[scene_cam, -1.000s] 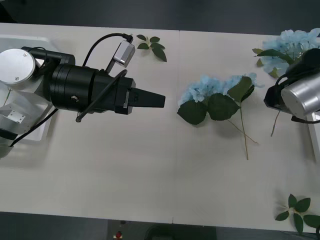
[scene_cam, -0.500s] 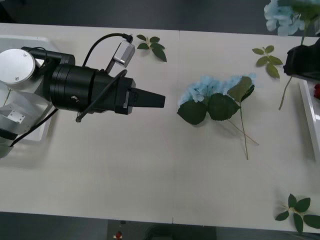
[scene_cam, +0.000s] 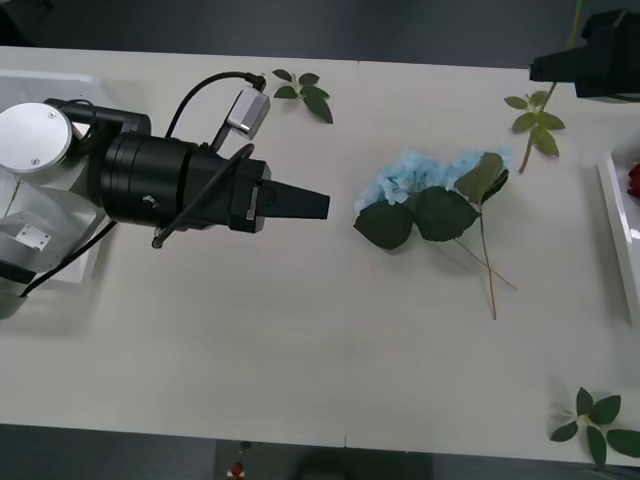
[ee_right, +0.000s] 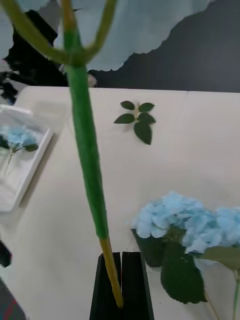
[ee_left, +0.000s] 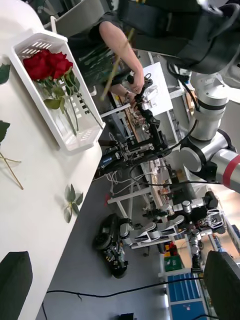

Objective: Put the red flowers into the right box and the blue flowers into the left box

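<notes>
Far left on the tabletop (scene_cam: 300,350): the left box (scene_cam: 70,85), with one blue cluster (ee_right: 15,136) already lying in it.

Just right of that, the left claw (scene_cam: 325,203), hovering over bare tabletop and pointing right. Fingers apart, judging by the left wrist view; holding and touching nothing.

At the middle, more of the blue flowers (scene_cam: 430,190), flat on the tabletop, blooms to the left, big dark leaves in front, thin stems trailing toward the near edge. Likely very light and floppy — soft fluffy heads, easily crushed or shed, so best left alone. Better to take hold on the stem below the leaves, where the wire core probably gives some stiffness. Thin and smooth, though, so a firm, fully closed pinch needed or it may swivel.

Far right and raised over the far edge, the right claw (ee_right: 121,260), black fingers pressed together on a green stem (ee_right: 87,165) — gripped partway up, so probably prone to swinging. Bloom of that stem out of sight above. A bloomless sprig (scene_cam: 535,115) on the tabletop below it.

At the right edge, the right box (scene_cam: 615,215), with the red flowers (ee_left: 47,65) lying inside.
</notes>
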### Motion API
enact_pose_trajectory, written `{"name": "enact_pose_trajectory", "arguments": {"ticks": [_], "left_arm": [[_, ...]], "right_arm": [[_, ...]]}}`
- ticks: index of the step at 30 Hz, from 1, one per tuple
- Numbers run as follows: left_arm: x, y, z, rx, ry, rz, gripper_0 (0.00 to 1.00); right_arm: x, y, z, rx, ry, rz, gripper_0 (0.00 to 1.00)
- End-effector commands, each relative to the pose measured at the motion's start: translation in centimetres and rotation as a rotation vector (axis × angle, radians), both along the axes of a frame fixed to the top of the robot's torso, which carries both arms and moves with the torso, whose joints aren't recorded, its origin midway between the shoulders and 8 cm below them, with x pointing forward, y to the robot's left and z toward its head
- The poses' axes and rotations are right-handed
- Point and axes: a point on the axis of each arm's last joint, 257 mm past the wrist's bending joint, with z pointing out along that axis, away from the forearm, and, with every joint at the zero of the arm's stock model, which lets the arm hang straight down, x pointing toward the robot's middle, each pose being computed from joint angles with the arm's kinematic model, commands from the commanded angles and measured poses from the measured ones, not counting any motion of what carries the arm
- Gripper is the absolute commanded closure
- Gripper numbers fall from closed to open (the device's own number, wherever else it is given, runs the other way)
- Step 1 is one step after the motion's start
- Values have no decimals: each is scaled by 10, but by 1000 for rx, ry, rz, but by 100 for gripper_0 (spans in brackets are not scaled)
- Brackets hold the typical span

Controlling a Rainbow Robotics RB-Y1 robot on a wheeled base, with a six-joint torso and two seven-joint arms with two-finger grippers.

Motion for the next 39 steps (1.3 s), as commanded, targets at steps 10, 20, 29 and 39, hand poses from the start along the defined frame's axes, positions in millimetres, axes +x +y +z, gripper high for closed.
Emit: {"name": "enact_pose_trajectory", "arguments": {"ticks": [10, 20, 29, 39], "left_arm": [[-6, -1, 23, -101, 68, -5, 0], [-1, -16, 28, -139, 61, 13, 0], [2, -44, 13, -126, 67, 39, 0], [-7, -54, 1, -106, 73, 18, 0]], "right_arm": [[-61, 108, 16, 6, -28, 331, 100], [-86, 152, -10, 41, 61, 442, 100], [-75, 181, -11, 84, 91, 473, 100], [-60, 183, -10, 88, 93, 458, 100]]}}
